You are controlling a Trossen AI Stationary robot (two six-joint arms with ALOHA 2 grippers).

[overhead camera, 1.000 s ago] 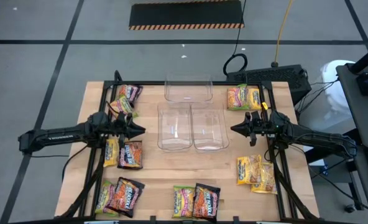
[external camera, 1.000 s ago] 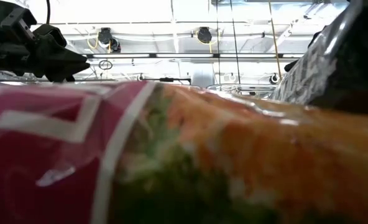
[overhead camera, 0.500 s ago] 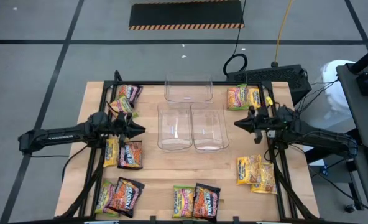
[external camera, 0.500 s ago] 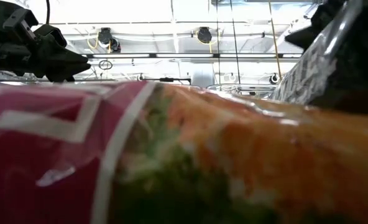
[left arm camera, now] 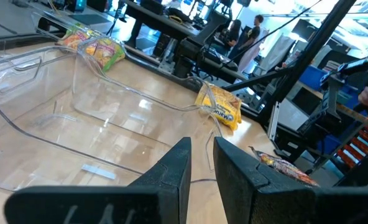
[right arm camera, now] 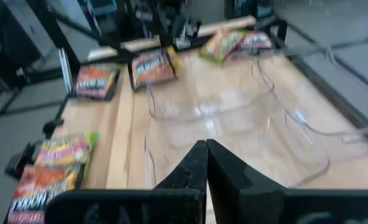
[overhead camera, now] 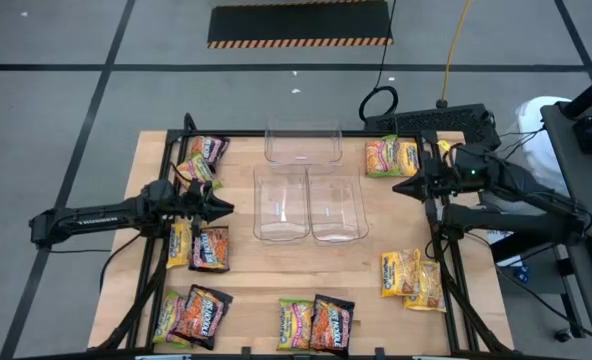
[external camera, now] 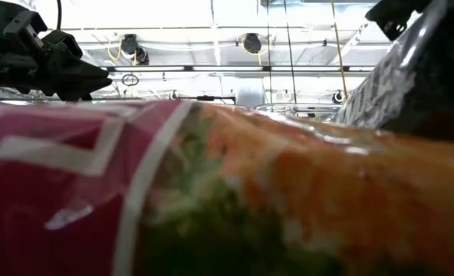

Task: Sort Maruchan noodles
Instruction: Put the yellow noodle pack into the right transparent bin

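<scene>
Maruchan noodle packets lie flat on the wooden table (overhead camera: 376,300) in small groups. Dark brown and pink-green ones (overhead camera: 202,158) are at the far left, a pink-green one and a yellow one at the far right, yellow ones (overhead camera: 412,278) at the right. More lie at the left (overhead camera: 202,248), the near left (overhead camera: 191,315) and the near centre (overhead camera: 316,323). My left gripper (overhead camera: 226,209) (left arm camera: 201,165) hovers level by the left clear bin (overhead camera: 281,203), its fingers a little apart and empty. My right gripper (overhead camera: 396,188) (right arm camera: 206,163) is shut, raised, tipped down toward the right clear bin (overhead camera: 338,203).
A third clear bin (overhead camera: 303,140) stands at the far centre. A black frame rail (overhead camera: 166,250) runs along each side of the table. In the low view a pink-green packet (external camera: 212,192) close to the camera fills the picture, with a dark one (external camera: 426,77) at the right.
My right gripper has risen well above the table, drawn back a little toward the right edge, rolled and tipped its nose down toward the bins. It has stayed shut. No packet has moved.
</scene>
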